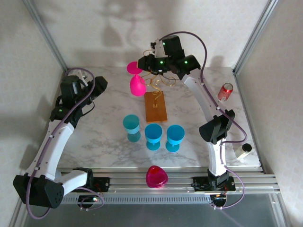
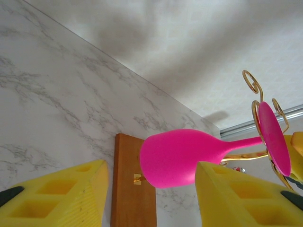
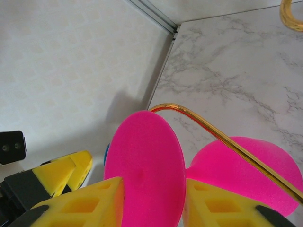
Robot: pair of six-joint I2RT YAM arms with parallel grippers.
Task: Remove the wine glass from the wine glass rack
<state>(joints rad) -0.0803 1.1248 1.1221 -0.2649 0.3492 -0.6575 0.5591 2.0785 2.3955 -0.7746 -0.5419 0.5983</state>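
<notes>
Wine glass point(image 1: 138, 85) hanging inverted on wine glass rack point(image 1: 156, 107) at twelve o'clock, foot between pads of right gripper point(image 3: 153, 191) (pinching or not, cannot tell), left gripper point(image 2: 151, 184) spread at ten.

Matt plastic wine glass point(image 2: 177, 156) — shiny gold metal-wire rack point(image 1: 160, 81), smooth wooden base point(image 1: 156, 106).

Three blue goblets point(image 1: 153, 135) stand in a row mid-frame on the marble table point(image 1: 104, 137). A red can point(image 1: 225, 91) lies upper right, a small bottle point(image 1: 245, 151) lower right, a pink dish point(image 1: 156, 177) bottom centre.
</notes>
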